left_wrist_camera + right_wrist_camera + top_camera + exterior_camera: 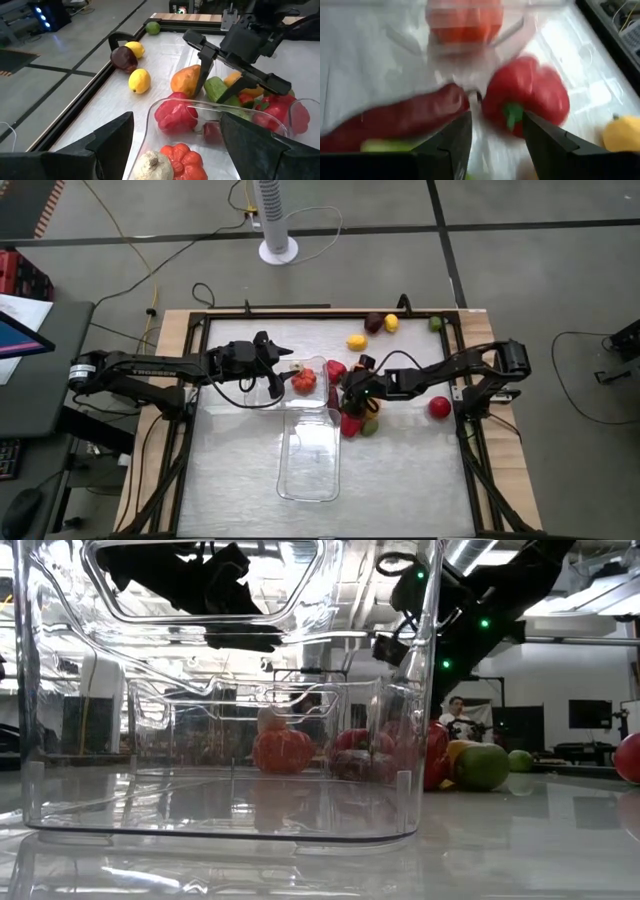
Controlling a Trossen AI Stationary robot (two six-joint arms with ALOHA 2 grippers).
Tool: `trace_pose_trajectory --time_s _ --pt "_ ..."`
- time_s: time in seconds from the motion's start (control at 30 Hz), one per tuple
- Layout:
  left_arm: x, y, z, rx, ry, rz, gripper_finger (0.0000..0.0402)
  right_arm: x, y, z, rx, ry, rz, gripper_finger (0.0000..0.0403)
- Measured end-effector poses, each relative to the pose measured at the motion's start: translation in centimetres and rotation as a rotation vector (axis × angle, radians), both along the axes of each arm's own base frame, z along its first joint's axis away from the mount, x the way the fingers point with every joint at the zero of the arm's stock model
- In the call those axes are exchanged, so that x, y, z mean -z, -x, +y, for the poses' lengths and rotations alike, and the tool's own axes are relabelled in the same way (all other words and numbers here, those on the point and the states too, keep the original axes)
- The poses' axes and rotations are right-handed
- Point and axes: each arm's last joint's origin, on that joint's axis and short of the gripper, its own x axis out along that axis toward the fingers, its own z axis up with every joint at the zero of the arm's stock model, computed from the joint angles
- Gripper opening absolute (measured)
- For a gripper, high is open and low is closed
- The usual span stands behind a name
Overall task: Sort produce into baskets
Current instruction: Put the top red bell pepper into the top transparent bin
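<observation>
Two clear baskets stand mid-table, the far one (pixel 320 363) and the near one (pixel 284 472). The far one holds an orange-red ribbed piece (pixel 186 159) and a whitish garlic (pixel 152 167). My left gripper (pixel 277 373) is open over that basket's left end and holds nothing. My right gripper (pixel 348 387) is open just right of the far basket, and a red pepper (pixel 535 95) lies on the table below its fingers. A dark red chili (pixel 395 120) lies beside the pepper. I see no touch.
A pile of red, orange and green pieces (pixel 360 424) lies right of the baskets. Two lemons (pixel 139 80), a dark maroon piece (pixel 373 322) and a lime (pixel 435 323) lie near the far edge. A red tomato (pixel 439 407) lies at the right.
</observation>
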Motion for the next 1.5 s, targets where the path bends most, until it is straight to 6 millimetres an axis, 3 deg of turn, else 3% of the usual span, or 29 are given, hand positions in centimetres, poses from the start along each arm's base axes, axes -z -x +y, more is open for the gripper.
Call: trace_pose_trajectory --time_s 0.3,1.27,1.5 --pt "0.0 0.0 0.0 0.0 0.0 -0.001 0.028 0.5 -0.3 -0.1 0.017 0.016 -0.002 0.0146" --pt "0.0 0.0 0.0 0.0 0.0 -0.002 0.028 0.7 0.0 -1.4 0.081 -0.003 0.012 0.0019" --pt "0.0 0.0 0.0 0.0 -0.001 -0.001 0.028 0.7 0.1 -1.4 0.08 0.002 0.019 0.0018"
